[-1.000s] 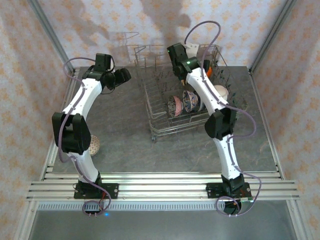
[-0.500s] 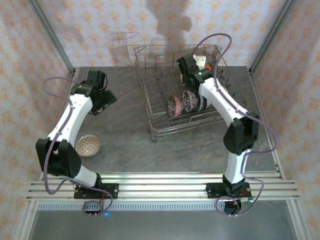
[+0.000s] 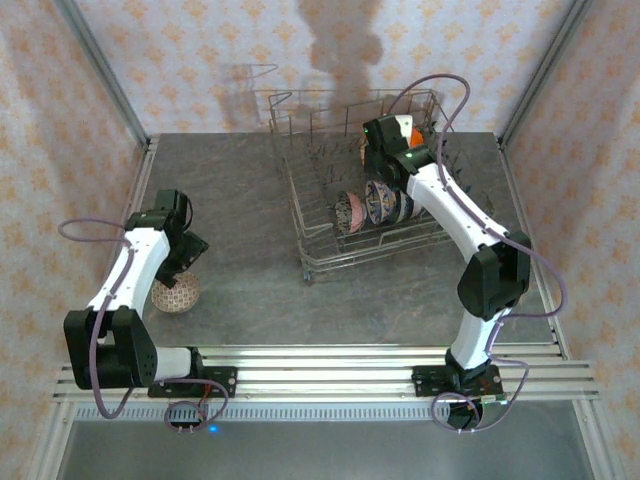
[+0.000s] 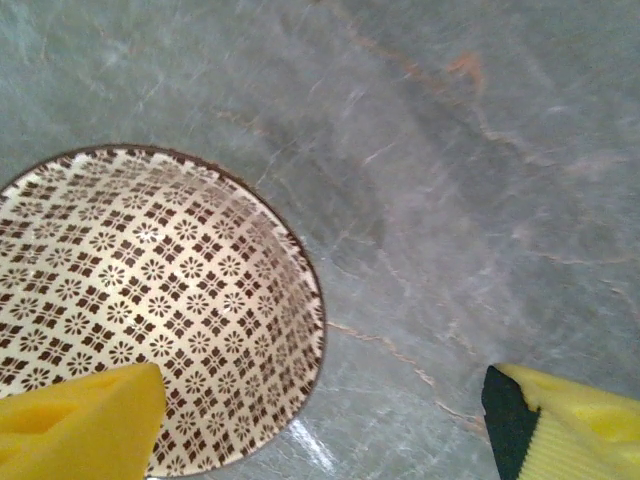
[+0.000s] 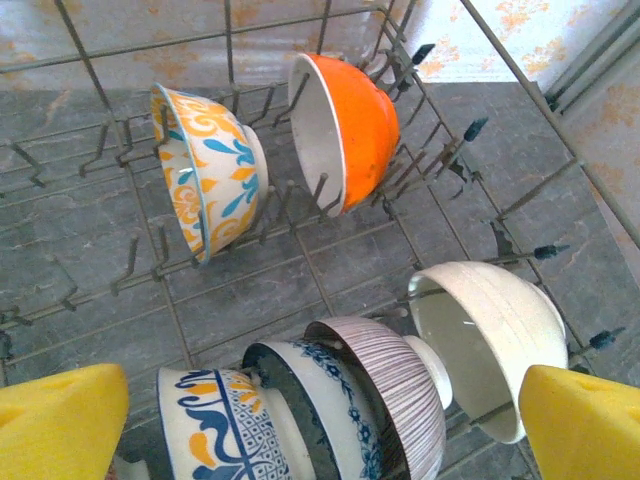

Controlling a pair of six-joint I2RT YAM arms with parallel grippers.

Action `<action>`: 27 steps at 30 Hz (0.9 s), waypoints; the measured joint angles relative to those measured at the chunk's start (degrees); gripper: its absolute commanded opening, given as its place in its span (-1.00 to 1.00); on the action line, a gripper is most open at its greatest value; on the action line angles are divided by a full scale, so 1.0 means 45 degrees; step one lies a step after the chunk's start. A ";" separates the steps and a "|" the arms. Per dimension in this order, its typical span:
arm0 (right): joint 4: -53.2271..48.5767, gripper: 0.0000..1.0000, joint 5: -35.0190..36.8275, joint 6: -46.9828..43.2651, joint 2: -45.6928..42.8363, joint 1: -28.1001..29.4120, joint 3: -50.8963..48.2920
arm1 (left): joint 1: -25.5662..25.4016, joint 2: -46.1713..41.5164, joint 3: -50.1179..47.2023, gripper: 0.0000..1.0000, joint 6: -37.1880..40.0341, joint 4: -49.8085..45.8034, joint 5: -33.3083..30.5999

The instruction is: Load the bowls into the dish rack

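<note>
You have a grey, marble-veined tabletop (image 3: pixel 250 295), cream walls patterned with orange florets (image 3: pixel 200 60) rising around it, and ribbed aluminium rails (image 3: pixel 330 365) running along its near edge.

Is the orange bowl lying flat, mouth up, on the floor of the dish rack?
No, the orange bowl stands on its edge between the tines of the dish rack, its white inside facing sideways.
</note>
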 measured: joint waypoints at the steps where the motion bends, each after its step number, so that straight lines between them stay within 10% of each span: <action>1: 0.0039 0.99 -0.0029 -0.0102 0.0005 0.0000 0.0019 | 0.0102 0.0073 -0.0131 0.61 -0.0015 0.0083 0.0019; 27: 0.0015 0.95 -0.0787 -0.0612 0.0267 0.0000 0.0520 | 0.1350 0.1452 -0.1715 -0.32 0.0840 0.2385 0.1399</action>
